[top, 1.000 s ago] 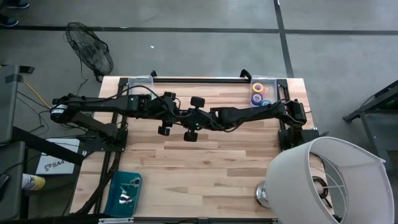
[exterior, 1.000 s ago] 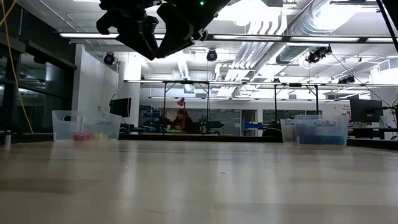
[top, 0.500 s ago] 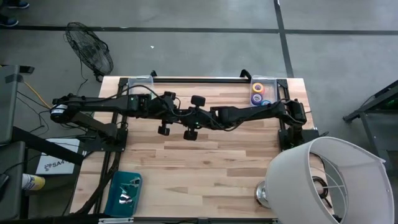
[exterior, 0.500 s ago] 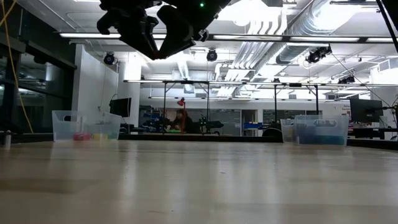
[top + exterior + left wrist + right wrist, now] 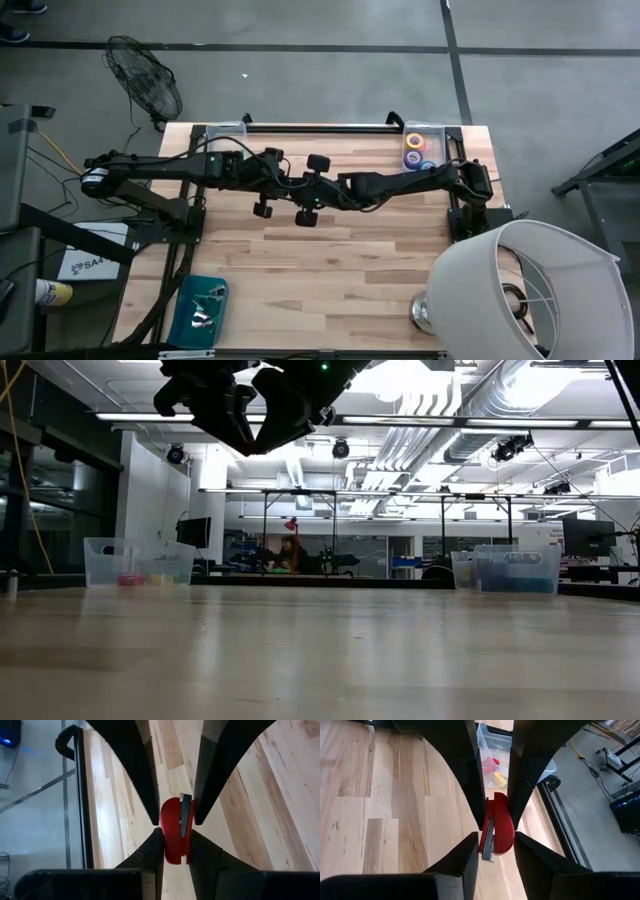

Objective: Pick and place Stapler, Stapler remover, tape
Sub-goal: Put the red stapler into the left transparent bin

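A small red stapler (image 5: 174, 831) with a metal strip along one side hangs in the air over the middle of the table. Both grippers meet on it, tip to tip. My left gripper (image 5: 176, 851) comes from the table's left and my right gripper (image 5: 497, 851) from the right; each is shut on the stapler (image 5: 499, 822). From above, the two arms (image 5: 310, 188) hide it. The tape rolls, yellow (image 5: 413, 139), purple (image 5: 413, 157) and blue (image 5: 428, 166), lie in a clear bin (image 5: 438, 133) at the far right corner. My left gripper pinches one end of the red stapler (image 5: 171, 851) between its two fingers, which slant down from the table's left. The stapler is clear of the table. My right gripper has its fingertips (image 5: 476, 845) against the two sides of the stapler's other end (image 5: 501, 844), slanting down from the table's right.
A clear bin (image 5: 492, 757) with red and yellow things stands at the far left corner. A teal tray (image 5: 200, 305) with metal pieces sits at the near left. A large white lampshade (image 5: 530, 290) covers the near right corner. Bare wood lies under the arms.
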`<state>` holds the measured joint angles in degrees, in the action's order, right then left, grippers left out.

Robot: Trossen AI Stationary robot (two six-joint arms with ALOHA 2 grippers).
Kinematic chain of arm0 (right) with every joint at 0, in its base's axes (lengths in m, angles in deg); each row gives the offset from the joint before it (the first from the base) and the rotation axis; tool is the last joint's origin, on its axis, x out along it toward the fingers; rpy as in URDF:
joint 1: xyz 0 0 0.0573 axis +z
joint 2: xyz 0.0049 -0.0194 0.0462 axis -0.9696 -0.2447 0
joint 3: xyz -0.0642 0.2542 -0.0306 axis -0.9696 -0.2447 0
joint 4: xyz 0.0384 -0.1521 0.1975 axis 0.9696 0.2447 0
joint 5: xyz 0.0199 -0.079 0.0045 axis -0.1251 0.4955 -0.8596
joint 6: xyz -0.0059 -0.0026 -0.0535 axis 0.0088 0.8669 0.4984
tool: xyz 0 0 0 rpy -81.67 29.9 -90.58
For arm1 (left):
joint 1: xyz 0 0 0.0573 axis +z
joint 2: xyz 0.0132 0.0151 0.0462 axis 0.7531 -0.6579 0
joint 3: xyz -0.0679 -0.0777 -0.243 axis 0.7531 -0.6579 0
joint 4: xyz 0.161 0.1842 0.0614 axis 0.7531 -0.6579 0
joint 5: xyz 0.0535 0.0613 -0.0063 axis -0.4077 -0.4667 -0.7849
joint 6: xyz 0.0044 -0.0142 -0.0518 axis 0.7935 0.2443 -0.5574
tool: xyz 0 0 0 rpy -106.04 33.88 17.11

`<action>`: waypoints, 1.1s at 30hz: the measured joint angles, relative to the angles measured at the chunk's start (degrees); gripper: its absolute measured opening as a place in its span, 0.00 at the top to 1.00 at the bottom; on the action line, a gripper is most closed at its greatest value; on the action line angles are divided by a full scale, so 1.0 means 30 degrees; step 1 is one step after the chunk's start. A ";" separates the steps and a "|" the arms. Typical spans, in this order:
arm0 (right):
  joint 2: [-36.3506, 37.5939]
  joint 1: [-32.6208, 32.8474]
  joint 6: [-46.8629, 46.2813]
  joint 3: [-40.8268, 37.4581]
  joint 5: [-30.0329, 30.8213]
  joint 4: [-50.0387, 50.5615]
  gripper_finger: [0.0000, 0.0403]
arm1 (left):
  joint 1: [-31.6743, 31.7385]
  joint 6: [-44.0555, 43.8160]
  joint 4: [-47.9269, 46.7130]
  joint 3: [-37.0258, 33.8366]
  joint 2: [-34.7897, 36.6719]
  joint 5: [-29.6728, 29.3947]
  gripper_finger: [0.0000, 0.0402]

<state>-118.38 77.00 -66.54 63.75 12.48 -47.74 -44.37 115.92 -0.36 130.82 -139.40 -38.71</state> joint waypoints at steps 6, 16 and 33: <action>-0.0004 -0.0015 -0.0551 0.0000 0.0204 0.0017 0.65 | -0.0002 -0.0045 -0.0021 0.0000 0.0000 -0.0004 0.85; 0.0086 -0.0123 -0.1575 0.0000 0.0360 0.0794 0.54 | -0.0007 -0.0230 -0.0117 0.0000 -0.0007 -0.0463 0.85; 0.2545 -0.0911 -0.5070 -0.0015 0.0270 0.4155 0.54 | 0.0007 -0.4030 -0.0946 0.0004 0.0568 -0.6557 0.85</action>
<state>-110.75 74.27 -81.75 63.70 13.29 -35.28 -44.35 103.83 -3.20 130.83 -137.70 -58.38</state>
